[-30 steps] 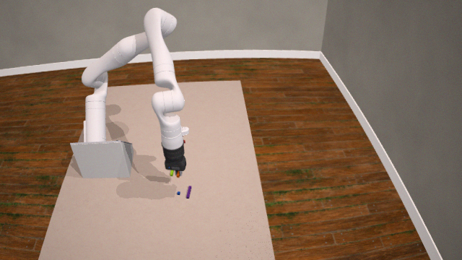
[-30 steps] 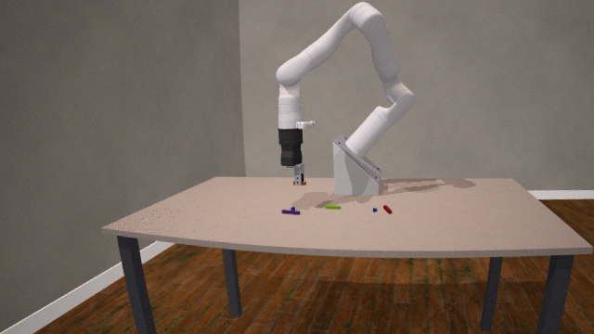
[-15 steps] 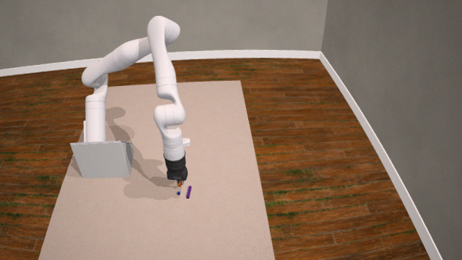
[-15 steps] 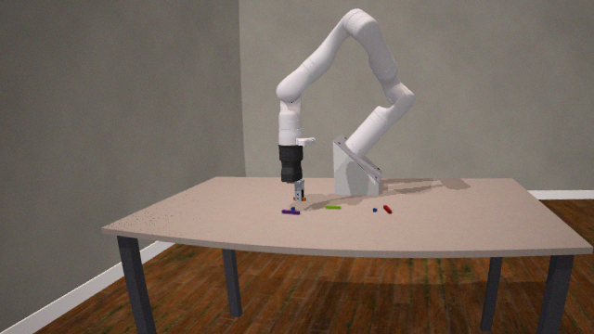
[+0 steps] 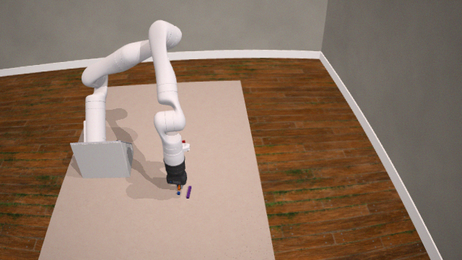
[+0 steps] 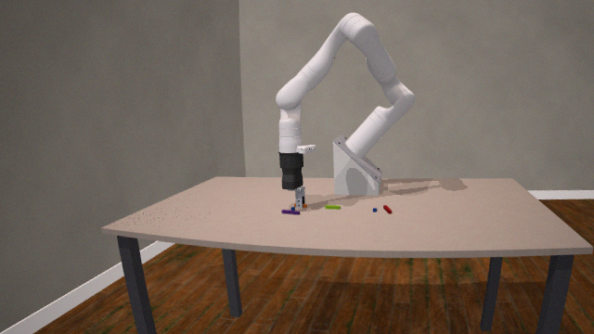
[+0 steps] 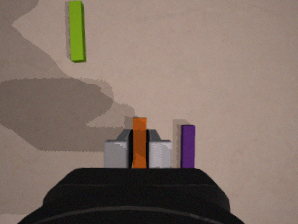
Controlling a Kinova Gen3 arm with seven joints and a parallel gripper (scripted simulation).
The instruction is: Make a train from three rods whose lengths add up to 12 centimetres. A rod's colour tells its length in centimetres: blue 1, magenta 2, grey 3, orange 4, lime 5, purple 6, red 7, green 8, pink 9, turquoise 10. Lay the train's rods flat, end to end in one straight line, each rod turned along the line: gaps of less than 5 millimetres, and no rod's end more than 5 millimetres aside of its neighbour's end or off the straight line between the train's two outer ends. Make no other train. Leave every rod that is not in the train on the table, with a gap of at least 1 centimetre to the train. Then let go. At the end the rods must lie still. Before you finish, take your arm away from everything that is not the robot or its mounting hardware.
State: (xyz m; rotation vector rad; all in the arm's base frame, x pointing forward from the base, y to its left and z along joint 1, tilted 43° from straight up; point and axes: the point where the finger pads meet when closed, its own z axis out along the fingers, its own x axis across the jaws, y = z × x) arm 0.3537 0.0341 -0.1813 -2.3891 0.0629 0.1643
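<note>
The metal two-finger gripper is grasping the orange square-sided rod above or on the beige table, which is standing on wooden floor near grey walls.

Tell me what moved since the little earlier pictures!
The arm carried the orange rod down toward the table, close to a blue rod. The jaws gripped it then and now. The purple, lime and red rods stayed put.
</note>
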